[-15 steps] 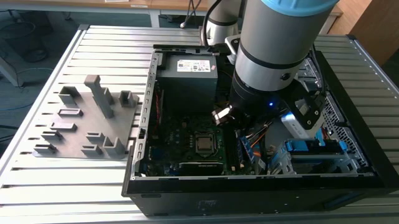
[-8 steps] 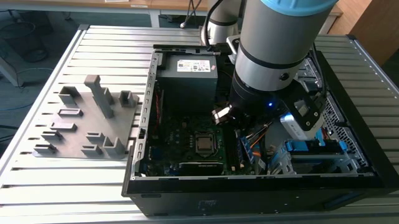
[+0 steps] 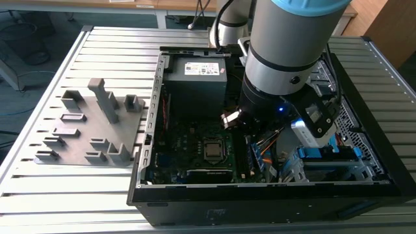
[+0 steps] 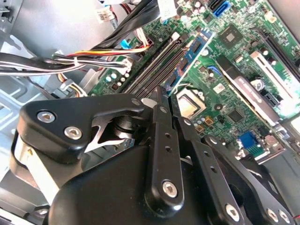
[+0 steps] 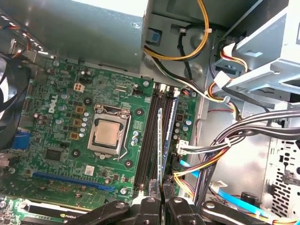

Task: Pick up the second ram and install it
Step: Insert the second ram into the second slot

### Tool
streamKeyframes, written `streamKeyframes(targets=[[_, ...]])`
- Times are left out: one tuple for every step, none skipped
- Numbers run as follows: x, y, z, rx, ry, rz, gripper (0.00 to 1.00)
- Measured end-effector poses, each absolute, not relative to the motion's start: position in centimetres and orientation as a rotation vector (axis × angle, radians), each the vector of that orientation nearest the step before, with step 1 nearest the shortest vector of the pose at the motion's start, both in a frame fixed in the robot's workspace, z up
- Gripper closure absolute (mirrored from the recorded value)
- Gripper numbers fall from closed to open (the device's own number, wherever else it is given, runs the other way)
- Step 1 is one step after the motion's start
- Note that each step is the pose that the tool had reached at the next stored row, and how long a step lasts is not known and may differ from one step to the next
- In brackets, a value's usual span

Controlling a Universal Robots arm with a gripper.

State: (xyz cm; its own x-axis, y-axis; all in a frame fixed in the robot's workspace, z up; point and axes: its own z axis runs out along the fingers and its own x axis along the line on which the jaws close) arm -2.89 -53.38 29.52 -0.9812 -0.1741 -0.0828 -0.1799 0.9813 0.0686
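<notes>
Both wrist views show the hand (image 5: 161,202) pressed together, its fingers (image 4: 161,140) pinched on the edge of the second ram (image 5: 162,140). This ram is seen standing on edge, running straight out from the fingertips along the memory slots (image 5: 151,136) of the motherboard (image 5: 70,140). Just beyond the hand, beside those slots, the processor socket (image 5: 108,133) is seen. In the exterior view, the hand is lowered inside the open computer case (image 3: 260,195) on the tabletop (image 3: 39,195).

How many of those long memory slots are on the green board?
4 memory slots, side by side between the processor and the cables: the two nearest the processor look empty, the other two are partly hidden.
</notes>
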Motion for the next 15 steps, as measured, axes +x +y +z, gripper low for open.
streamKeyframes(targets=[[-2.89,-53.38,29.52,-0.266,3.051,0.116,0.86],[-2.89,-53.38,29.52,-0.260,3.052,0.115,0.86],[-2.89,-53.38,29.52,-0.255,3.052,0.115,0.86],[-2.89,-53.38,29.52,-0.249,3.052,0.115,0.86],[-2.89,-53.38,29.52,-0.243,3.053,0.114,0.86],[-2.89,-53.38,29.52,-0.237,3.053,0.114,0.86],[-2.89,-53.38,29.52,-0.231,3.053,0.114,0.86],[-2.89,-53.38,29.52,-0.225,3.054,0.114,0.86],[-2.89,-53.38,29.52,-0.220,3.054,0.113,0.86],[-2.88,-53.38,29.52,-0.215,3.054,0.113,0.86],[-2.89,-53.38,29.52,-0.210,3.054,0.113,0.86],[-2.89,-53.38,29.52,-0.205,3.055,0.112,0.86],[-2.89,-53.38,29.52,-0.200,3.055,0.112,0.86],[-2.89,-53.38,29.52,-0.195,3.055,0.112,0.86],[-2.89,-53.38,29.52,-0.190,3.055,0.112,0.86]])
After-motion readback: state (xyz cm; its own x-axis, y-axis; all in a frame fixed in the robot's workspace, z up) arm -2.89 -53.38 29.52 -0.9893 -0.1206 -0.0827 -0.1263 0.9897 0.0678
